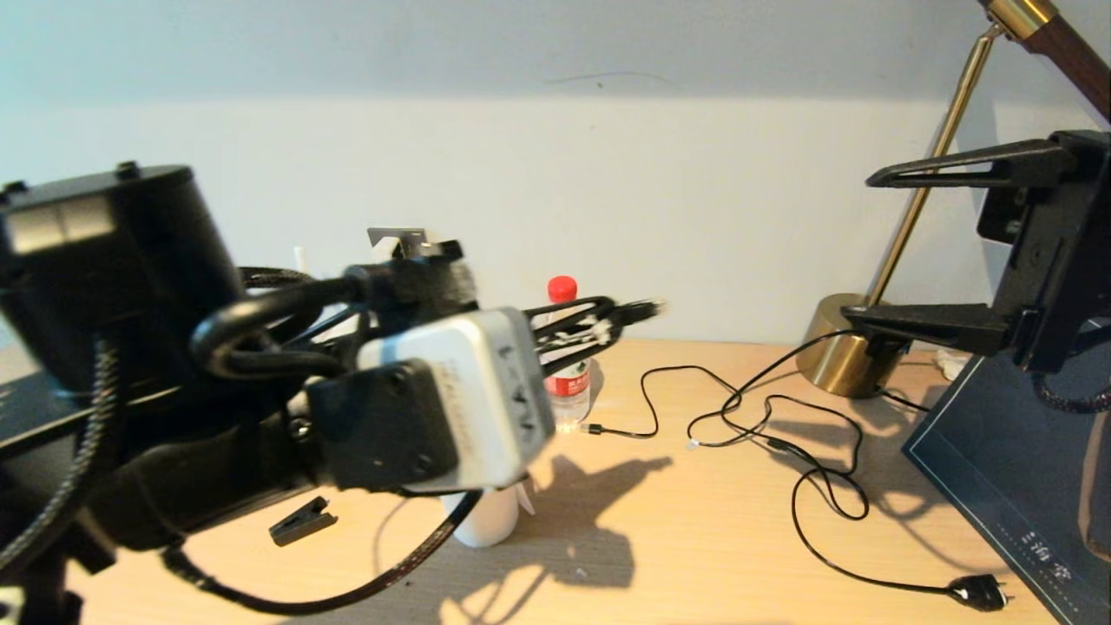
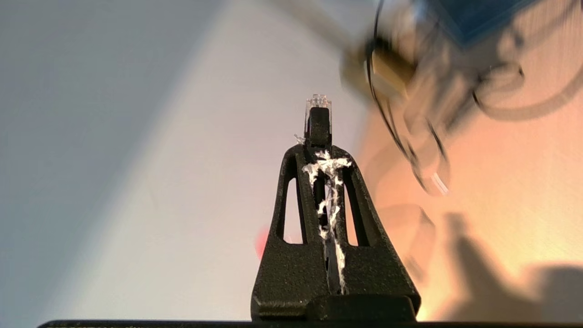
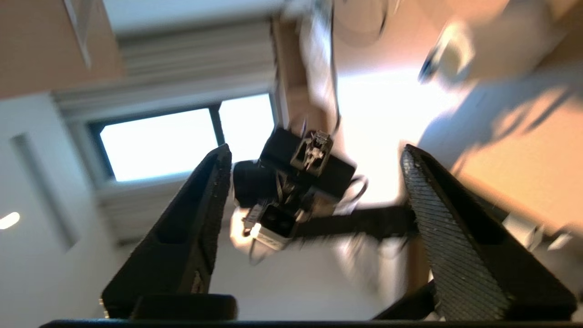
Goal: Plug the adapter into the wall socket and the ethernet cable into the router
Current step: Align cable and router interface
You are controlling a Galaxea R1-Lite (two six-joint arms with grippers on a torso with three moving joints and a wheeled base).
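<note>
One ethernet cable [image 2: 318,119] plug pinched in left gripper [image 2: 319,157] (tip protruding), right gripper [image 3: 314,182] apart.

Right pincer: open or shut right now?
Open. The right pincer has its two fingers spread wide apart with nothing between them, raised above the desk beside the brass lamp.

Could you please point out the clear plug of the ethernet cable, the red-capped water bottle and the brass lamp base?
Clear-tipped black ethernet cable plug [image 2: 318,119]: left wrist view, on the plug body.
Red-capped clear plastic water bottle [image 1: 562,288]: head view, on the cap.
Round brass lamp base [image 1: 835,356]: head view, on its side wall.
</note>
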